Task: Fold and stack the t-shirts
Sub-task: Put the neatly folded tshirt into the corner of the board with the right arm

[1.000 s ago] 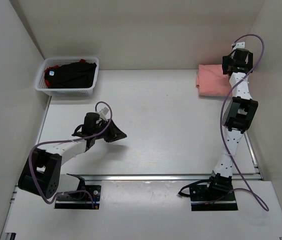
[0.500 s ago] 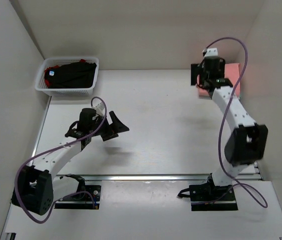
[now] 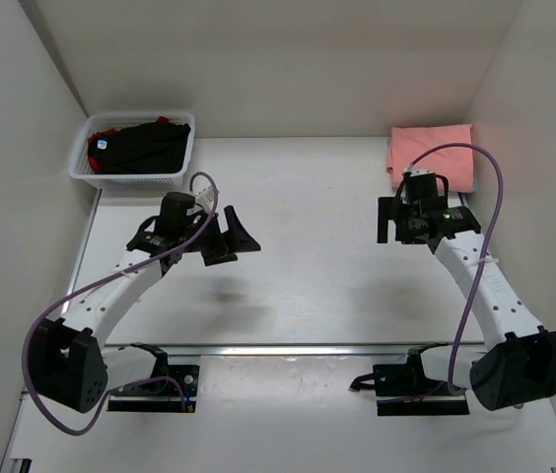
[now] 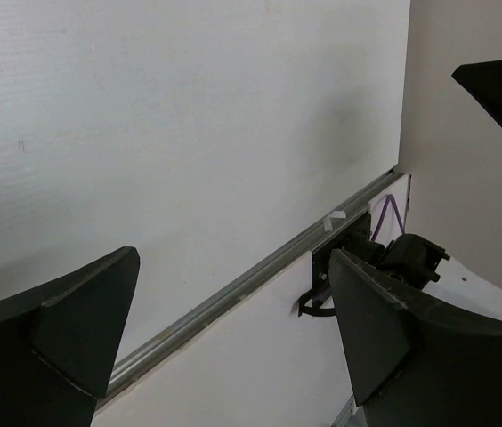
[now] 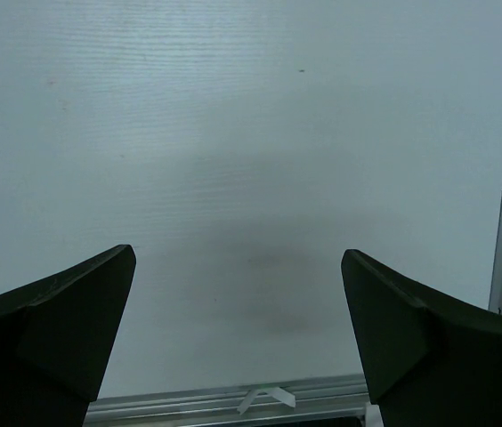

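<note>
Top external view: since the earlier frames the left gripper (image 3: 233,239) has risen, still short of the white mesh basket (image 3: 130,177) holding the black t-shirt (image 3: 142,146) and a red one (image 3: 108,129). Its arm is raised, jaws spread wide and holding nothing. Across the white table (image 3: 308,197), the right arm has drawn back from the far right corner, and the right gripper (image 5: 238,258) hangs over mid-table, jaws likewise wide and unladen, with the folded salmon-pink t-shirt (image 3: 431,153) uncovered just beyond it.
</note>
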Controlling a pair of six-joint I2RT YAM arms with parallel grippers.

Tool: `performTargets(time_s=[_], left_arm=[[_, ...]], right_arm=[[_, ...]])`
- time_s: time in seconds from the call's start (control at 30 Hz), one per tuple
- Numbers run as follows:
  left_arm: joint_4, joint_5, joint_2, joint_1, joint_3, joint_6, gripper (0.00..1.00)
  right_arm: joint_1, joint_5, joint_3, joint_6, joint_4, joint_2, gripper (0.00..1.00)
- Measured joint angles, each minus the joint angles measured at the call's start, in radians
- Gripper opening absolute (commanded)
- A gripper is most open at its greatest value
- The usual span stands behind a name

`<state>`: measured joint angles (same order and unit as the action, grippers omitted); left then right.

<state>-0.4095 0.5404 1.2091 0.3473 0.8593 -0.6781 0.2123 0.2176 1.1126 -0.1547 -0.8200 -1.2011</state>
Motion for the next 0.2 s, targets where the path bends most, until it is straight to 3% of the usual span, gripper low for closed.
performTargets(time_s=[0.2], left_arm=[[-0.003, -0.002, -0.079, -0.042, -0.043, 0.004, 0.98]], right_arm=[[0.075, 0.000, 0.103, 0.013, -0.021, -0.083, 0.99]])
